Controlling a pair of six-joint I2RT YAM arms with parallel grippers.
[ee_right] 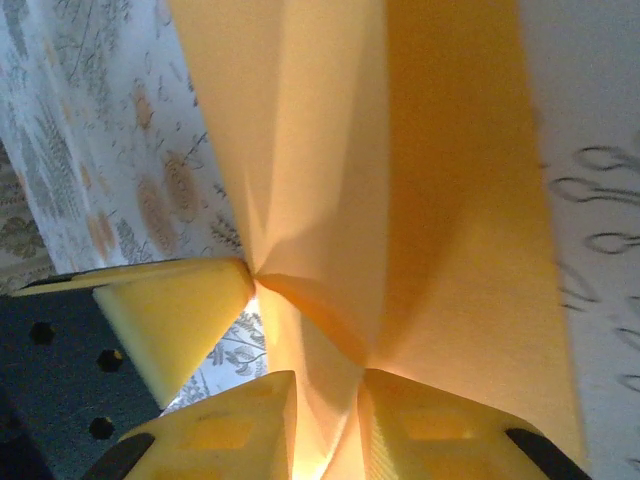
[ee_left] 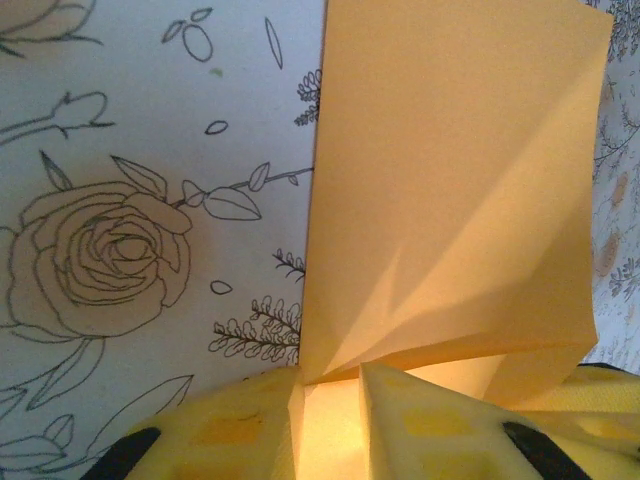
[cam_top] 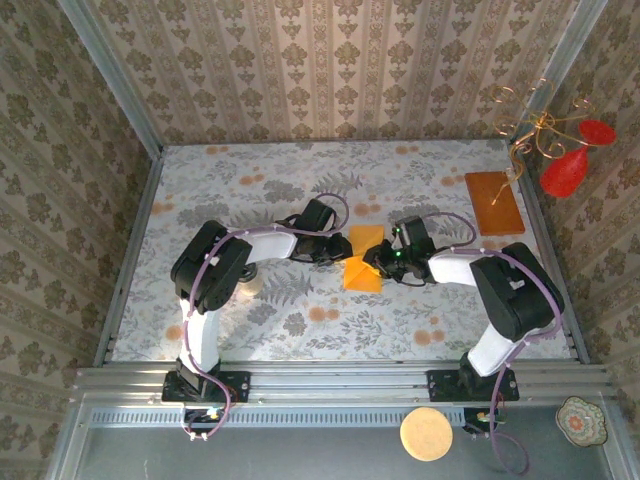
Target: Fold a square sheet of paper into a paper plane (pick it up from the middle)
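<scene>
Left gripper (cam_top: 330, 250) and right gripper (cam_top: 380, 260) face each other over the floral bench (cam_top: 300, 320). Each has its jaws narrowed onto the creased square sheet of paper (cam_top: 362, 256), which is pinched between them, their fingertips just beside one another.

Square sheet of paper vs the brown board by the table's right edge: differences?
Colour: the square sheet of paper is bright orange-yellow; the board is darker brown-orange.
Shape: the sheet is creased and bent; the board lies flat, a rectangle.
Contact: the left pincer and right pincer pinch the sheet mid-table; the board sits untouched far right.
Both are plain and orange-toned.
</scene>
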